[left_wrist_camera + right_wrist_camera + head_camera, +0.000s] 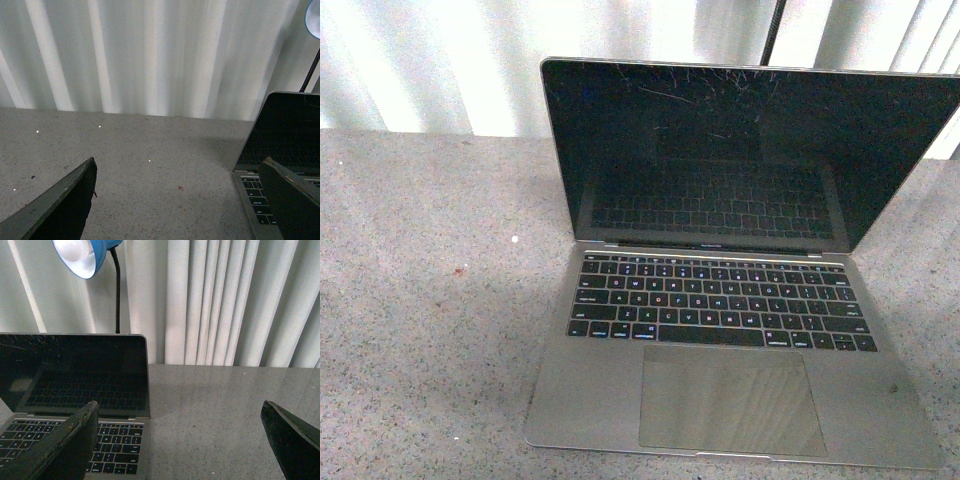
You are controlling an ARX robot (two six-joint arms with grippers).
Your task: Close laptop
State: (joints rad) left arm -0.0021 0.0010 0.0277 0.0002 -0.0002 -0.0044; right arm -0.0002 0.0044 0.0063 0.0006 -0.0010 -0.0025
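The silver-grey laptop [720, 300] stands open on the grey speckled table, right of centre in the front view. Its black screen [740, 150] is upright and cracked along the top; black keys and a large trackpad [730, 400] face me. Neither arm shows in the front view. My left gripper [180, 190] is open and empty over bare table by the laptop's left side [280, 145]; one of its fingers [290, 200] overlaps the keyboard's edge. My right gripper [180, 435] is open and empty by the laptop's right side [75, 385], one of its fingers [65, 450] over the keys.
The speckled table [430, 300] stretches to the laptop's left. Pleated white curtains [225, 300] hang behind the table. A blue desk lamp [82, 255] on a black gooseneck stands behind the screen.
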